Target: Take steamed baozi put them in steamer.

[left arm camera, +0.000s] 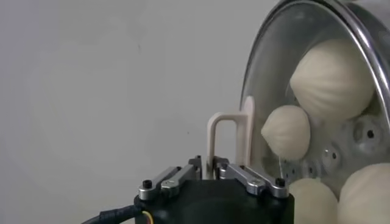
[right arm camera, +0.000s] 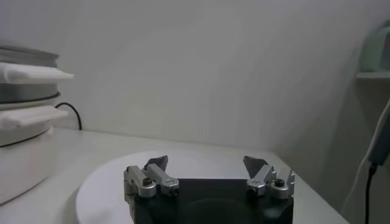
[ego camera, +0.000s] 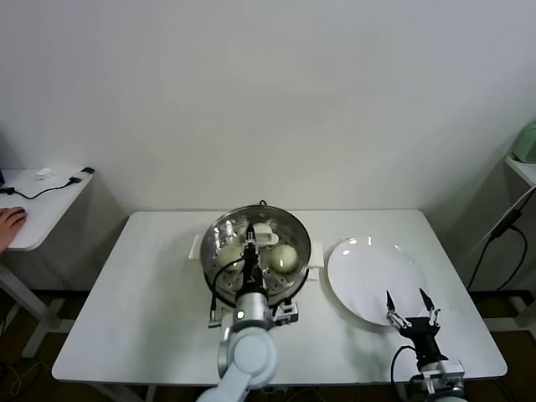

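The steamer (ego camera: 303,239) stands at the table's middle with a round glass lid (ego camera: 276,222) on it. Two cream-white baozi (ego camera: 286,258) (ego camera: 229,255) show through the glass. My left gripper (ego camera: 249,255) reaches over the steamer's near side and is shut on the lid's white handle (ego camera: 262,234). In the left wrist view the handle (left arm camera: 220,137) stands between the jaws of the left gripper (left arm camera: 212,167), and several baozi (left arm camera: 332,79) (left arm camera: 286,131) show behind the lid's rim (left arm camera: 365,36). My right gripper (ego camera: 408,300) (right arm camera: 206,163) is open and empty above the near edge of the plate.
An empty flat white plate (ego camera: 368,276) (right arm camera: 201,159) lies right of the steamer. The steamer's white base (right arm camera: 24,122) shows in the right wrist view. A side table (ego camera: 38,205) with a cable stands at the far left, with a person's hand (ego camera: 10,224) on it.
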Controlling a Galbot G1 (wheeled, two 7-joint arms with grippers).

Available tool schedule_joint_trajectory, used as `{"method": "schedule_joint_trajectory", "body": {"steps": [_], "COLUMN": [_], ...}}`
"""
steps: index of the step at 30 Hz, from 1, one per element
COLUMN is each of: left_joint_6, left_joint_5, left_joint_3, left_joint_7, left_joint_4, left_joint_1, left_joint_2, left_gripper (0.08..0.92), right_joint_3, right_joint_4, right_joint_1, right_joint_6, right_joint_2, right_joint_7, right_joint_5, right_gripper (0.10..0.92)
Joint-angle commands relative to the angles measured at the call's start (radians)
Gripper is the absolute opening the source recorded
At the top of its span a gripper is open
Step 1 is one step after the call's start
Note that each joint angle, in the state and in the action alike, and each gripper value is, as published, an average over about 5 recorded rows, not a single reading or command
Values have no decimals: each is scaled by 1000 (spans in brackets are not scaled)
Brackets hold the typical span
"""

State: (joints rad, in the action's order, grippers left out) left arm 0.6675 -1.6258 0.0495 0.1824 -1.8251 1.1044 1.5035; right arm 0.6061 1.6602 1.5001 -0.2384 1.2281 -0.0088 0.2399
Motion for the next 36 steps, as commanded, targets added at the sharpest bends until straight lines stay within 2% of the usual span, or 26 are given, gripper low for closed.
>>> {"method": "schedule_joint_trajectory", "body": {"steps": [1,5,11,15,19,21,23,26,29,32,36], "left_joint_6": [0,-2,-26,-104,-250,-347,-432,-514,-583,-661,-735], "left_joint_5": [39,75,192,331,675,905,1148,1551,1865,1998,2015], "left_joint_3": [17,17,4,-36,-149,-271,-418,-652,-826,-881,-860], "left_joint_7": [1,4,-5,-72,-210,-278,-309,-288,-253,-239,-222], "left_joint_4": [-30,-83,-230,-324,-391,-401,-402,-397,-349,-259,-142], "left_joint_1": [12,21,77,128,180,214,253,328,408,449,457], "left_joint_2": [-5,-26,-102,-147,-163,-159,-151,-154,-192,-237,-250], "left_gripper": [281,394,567,680,787,810,820,822,823,823,823], "right_joint_3": [-3,-4,-4,-7,-16,-17,-18,-20,-23,-27,-34], "right_joint_4": [3,5,11,18,33,42,47,51,50,45,35], "right_joint_1": [-1,1,4,3,13,20,24,26,24,18,16], "right_joint_6": [1,2,11,25,19,13,4,-8,-17,-29,-39], "right_joint_2": [7,13,7,6,6,4,4,4,9,18,27], "right_joint_7": [-5,-8,-13,-11,15,15,11,7,5,6,11], "right_joint_5": [-19,-29,-30,-17,25,40,48,61,68,69,68], "right_gripper": [823,823,823,823,823,823,823,823,823,823,823]}}
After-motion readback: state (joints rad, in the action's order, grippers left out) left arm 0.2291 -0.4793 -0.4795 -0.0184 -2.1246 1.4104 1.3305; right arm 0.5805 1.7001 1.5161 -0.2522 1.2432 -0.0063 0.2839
